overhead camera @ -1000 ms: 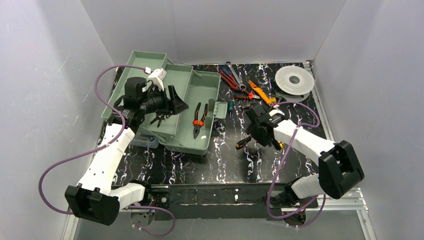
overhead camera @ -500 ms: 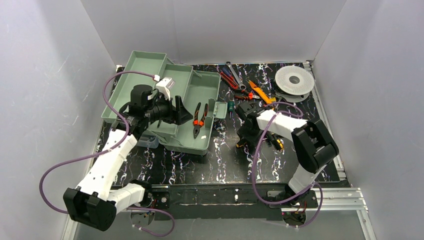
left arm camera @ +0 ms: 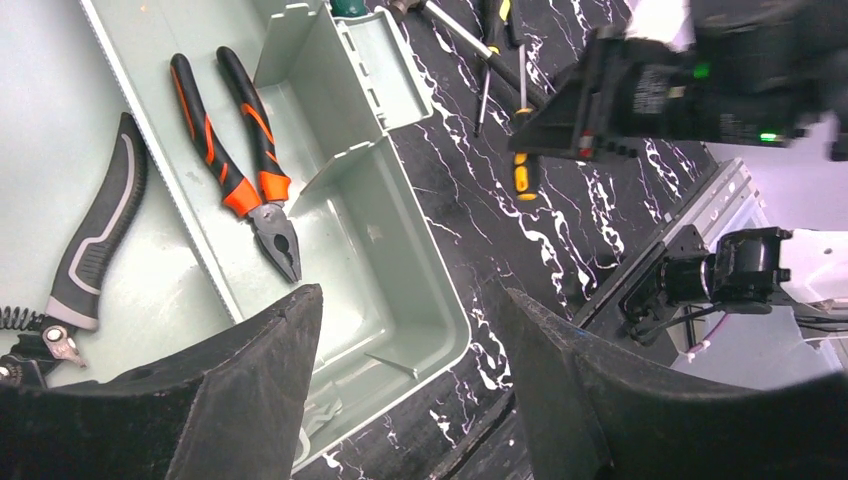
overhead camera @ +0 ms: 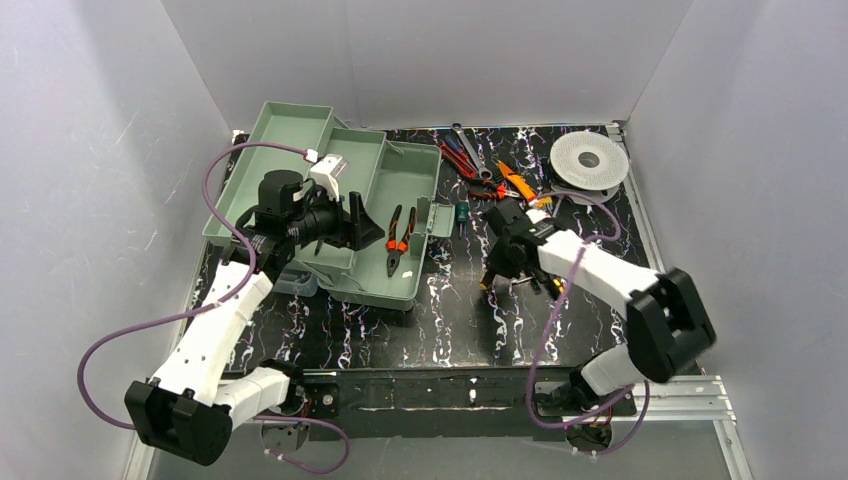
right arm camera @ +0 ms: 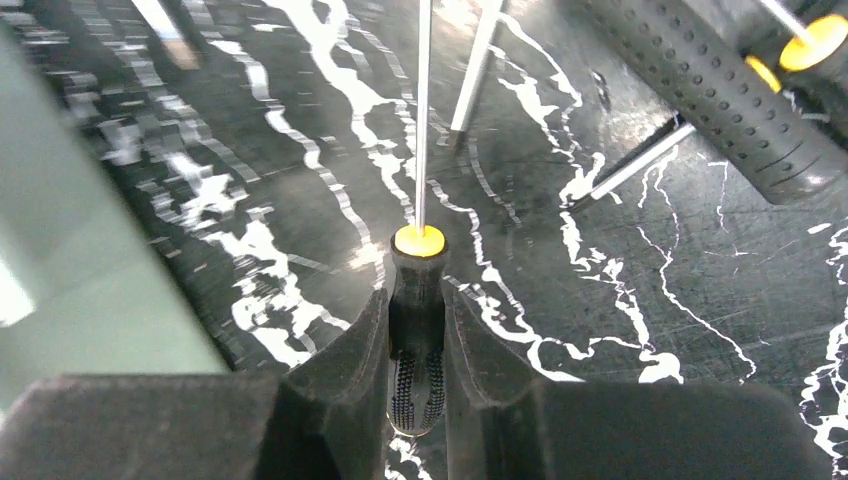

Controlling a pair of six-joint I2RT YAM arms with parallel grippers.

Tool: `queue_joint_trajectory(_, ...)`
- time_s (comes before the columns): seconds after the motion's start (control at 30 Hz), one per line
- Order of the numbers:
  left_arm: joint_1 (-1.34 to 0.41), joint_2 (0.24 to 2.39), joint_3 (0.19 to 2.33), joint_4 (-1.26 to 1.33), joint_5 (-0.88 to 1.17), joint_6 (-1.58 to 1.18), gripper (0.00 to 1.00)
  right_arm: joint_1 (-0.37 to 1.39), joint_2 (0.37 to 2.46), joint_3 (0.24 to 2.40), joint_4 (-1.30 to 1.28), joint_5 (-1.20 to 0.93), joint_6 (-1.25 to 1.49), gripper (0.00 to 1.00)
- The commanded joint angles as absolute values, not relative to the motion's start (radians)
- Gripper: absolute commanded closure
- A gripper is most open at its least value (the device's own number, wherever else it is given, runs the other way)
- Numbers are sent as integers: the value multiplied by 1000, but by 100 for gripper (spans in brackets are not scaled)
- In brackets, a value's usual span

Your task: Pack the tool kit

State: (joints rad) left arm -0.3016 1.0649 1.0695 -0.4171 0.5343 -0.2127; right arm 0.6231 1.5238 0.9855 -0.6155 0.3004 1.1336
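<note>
The open green toolbox [overhead camera: 375, 165] sits at the left and holds orange-and-black pliers [overhead camera: 398, 238], also seen in the left wrist view [left arm camera: 235, 170], and a black-grey handled tool [left arm camera: 95, 240]. My left gripper [overhead camera: 366, 226] hangs open and empty over the box [left arm camera: 410, 295]. My right gripper [overhead camera: 497, 268] is shut on the black handle of a screwdriver [right arm camera: 417, 290] with a yellow collar. Its shaft [right arm camera: 424, 110] points away from me, low over the black marbled table [right arm camera: 640, 300]. The left wrist view shows that handle [left arm camera: 522, 172] below the right gripper [left arm camera: 560, 125].
Loose tools lie behind the right gripper: a wrench [overhead camera: 466, 143], red-handled pliers [overhead camera: 456, 158], an orange cutter [overhead camera: 522, 184] and a fat black handle [right arm camera: 720, 95]. A white spool [overhead camera: 589, 160] sits at the back right. A small green piece [overhead camera: 461, 212] lies beside the toolbox.
My right arm has swung about, its elbow back out to the right, and the gripper now sits closed on the screwdriver handle. The left gripper shifted slightly toward me over the box, then stayed.
</note>
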Motion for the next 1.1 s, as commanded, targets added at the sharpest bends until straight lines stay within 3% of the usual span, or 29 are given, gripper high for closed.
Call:
queue_joint_trajectory(0.0,-305,1022,1049,-403,508,-185,35,627,1339,965,-520,364,1008,99)
queue_joint_trajectory(0.17,-305,1020,1048,-405,500,-177,35,627,1188,937,-428,329,846,99)
queue_joint_trajectory(0.43,-304,1015,1049,-404,512,-173,30,627,1027,821,-15,-74,555,99)
queue_joint_trajectory(0.6,-304,991,1045,-403,508,-176,19,630,1150,937,-14,-214,538,99)
queue_joint_trajectory(0.67,-304,976,1042,-404,493,-179,3,637,1213,994,-10,-267,545,99)
queue_joint_trajectory(1.07,-303,885,1058,-485,136,-209,2,694,1609,1281,37,-277,650,99)
